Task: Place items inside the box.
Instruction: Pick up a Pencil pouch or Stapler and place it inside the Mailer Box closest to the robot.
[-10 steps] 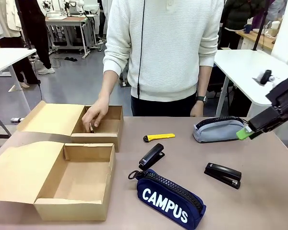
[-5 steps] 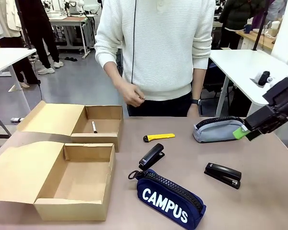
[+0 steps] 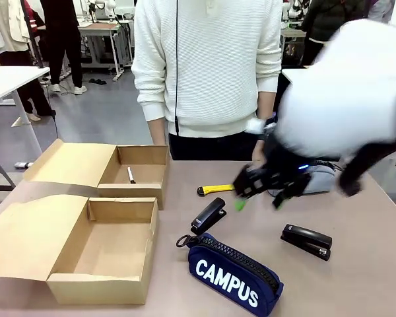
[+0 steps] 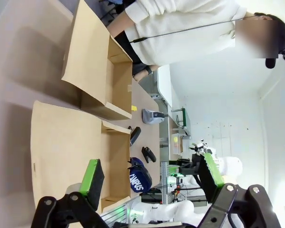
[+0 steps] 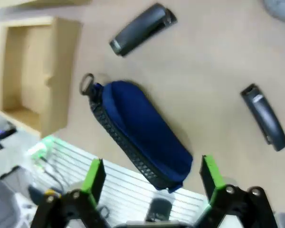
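Swinging in from the right edge, my right gripper now hangs mid-table, jaws spread wide over the navy pencil case, to straddle it, I judge. The box waits near its left. My left gripper is likewise spread, held back.

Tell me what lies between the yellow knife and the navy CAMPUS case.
A black stapler lies between the knife and the case, in the front view.

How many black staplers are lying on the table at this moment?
2. One stapler lies near the table's middle, just behind the navy CAMPUS pencil case. The second stapler lies alone farther right. The blurred right arm may hide more.
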Robot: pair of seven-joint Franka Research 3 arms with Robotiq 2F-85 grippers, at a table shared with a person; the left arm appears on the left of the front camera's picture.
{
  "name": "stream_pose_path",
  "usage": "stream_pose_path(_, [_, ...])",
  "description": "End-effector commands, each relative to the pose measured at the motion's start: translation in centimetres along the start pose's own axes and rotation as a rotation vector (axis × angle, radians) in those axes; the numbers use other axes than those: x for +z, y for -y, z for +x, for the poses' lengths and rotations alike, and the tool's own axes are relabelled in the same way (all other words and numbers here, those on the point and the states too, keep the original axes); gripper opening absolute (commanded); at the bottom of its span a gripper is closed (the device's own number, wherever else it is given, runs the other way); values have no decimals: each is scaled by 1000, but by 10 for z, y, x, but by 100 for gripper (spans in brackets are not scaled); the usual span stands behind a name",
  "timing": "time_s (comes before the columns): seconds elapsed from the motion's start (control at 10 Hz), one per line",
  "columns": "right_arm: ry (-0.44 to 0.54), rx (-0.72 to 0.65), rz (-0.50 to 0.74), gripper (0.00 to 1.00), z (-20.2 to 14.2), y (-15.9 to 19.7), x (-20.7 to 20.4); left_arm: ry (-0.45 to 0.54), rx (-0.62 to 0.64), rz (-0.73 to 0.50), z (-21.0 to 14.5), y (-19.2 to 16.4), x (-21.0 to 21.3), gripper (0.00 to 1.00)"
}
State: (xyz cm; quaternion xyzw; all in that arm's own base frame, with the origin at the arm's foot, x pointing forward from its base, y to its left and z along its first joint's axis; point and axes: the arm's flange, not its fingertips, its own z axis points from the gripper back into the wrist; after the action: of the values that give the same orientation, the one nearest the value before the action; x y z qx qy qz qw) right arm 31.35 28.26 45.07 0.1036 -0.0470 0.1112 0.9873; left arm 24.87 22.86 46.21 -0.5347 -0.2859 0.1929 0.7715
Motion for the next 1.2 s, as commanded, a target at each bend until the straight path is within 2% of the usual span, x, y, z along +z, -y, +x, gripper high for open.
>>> stream_pose_path(0.0, [-99, -7, -161, 100, 47, -42, -25, 11, -21, -25, 0, 1, 1, 100])
stream_pose_path(0.1, [-30, 162, -157, 100, 55, -51, -28, 11, -21, -25, 0, 1, 1, 100])
stream_pose_path(0.2, [-37, -3, -88, 100, 8, -36, -24, 11, -21, -25, 0, 1, 1, 100])
stream_pose_path(0.3, [-37, -3, -88, 100, 8, -36, -24, 11, -21, -25, 0, 1, 1, 100])
stream_pose_path(0.4, [-65, 64, -131, 100, 30, -54, -41, 11, -21, -25, 0, 1, 1, 100])
stream_pose_path(0.5, [-92, -146, -85, 100, 40, -70, -49, 11, -21, -25, 0, 1, 1, 100])
stream_pose_path(0.6, [-84, -287, -38, 100, 52, -82, -57, 11, -21, -25, 0, 1, 1, 100])
stream_pose_path(0.7, [-87, -429, -43, 100, 63, -88, -68, 11, -21, -25, 0, 1, 1, 100])
stream_pose_path(0.8, [-90, -514, -20, 100, 72, -87, -78, 11, -21, -25, 0, 1, 1, 100])
stream_pose_path(0.9, [-61, -597, -50, 100, 81, -85, -92, 11, -21, -25, 0, 1, 1, 100])
stream_pose_path(1.1, [-81, -708, -84, 100, 101, -84, -121, 11, -21, -25, 0, 1, 1, 100])
